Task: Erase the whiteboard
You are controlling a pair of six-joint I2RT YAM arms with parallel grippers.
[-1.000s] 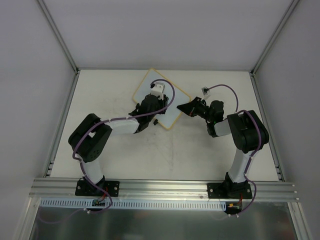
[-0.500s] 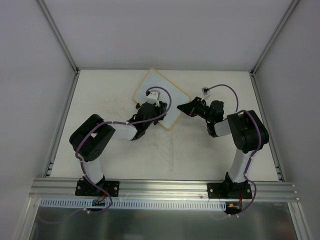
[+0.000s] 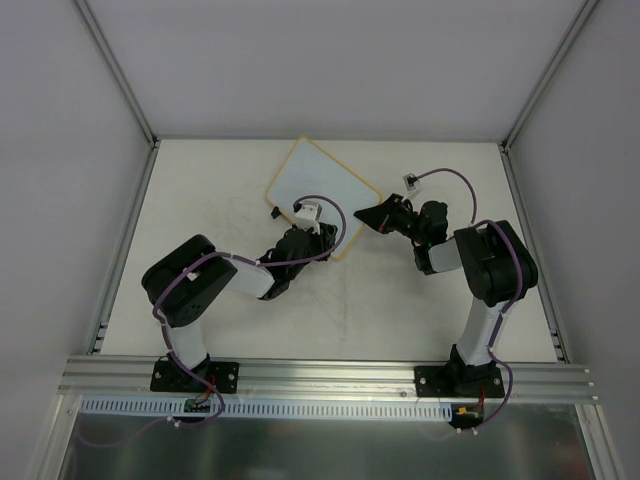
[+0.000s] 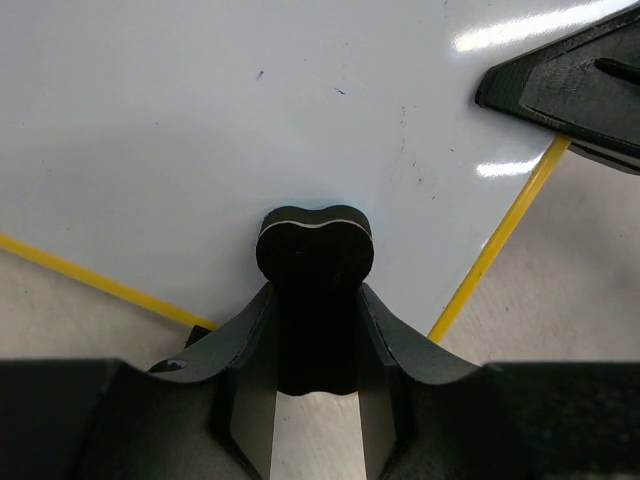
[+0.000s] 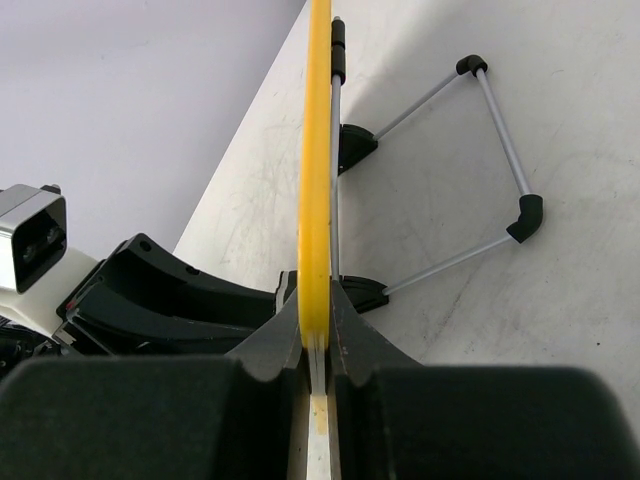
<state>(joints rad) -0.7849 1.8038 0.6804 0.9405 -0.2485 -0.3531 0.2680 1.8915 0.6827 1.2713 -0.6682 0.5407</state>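
The whiteboard [image 3: 325, 185] lies turned like a diamond at the back middle of the table. It has a yellow frame and a white face [image 4: 250, 110] with only a few tiny dark specks. My left gripper [image 3: 318, 238] is shut on the black bone-shaped eraser [image 4: 315, 245]. It presses the eraser onto the board just inside the near corner, where the two yellow edges meet under my fingers [image 4: 370, 310]. My right gripper [image 3: 372, 214] is shut on the board's right corner. The yellow frame [image 5: 318, 200] runs edge-on between its jaws. It also shows in the left wrist view [image 4: 570, 85].
A thin wire stand [image 5: 500, 150] with black clips folds out from the board's back onto the table. A small white camera [image 3: 410, 180] on a purple cable sits on the right gripper. Metal frame posts [image 3: 120, 70] and white walls enclose the table.
My left gripper has slid the eraser from the middle of the board toward me, to the near corner. The right arm and the board have not moved.
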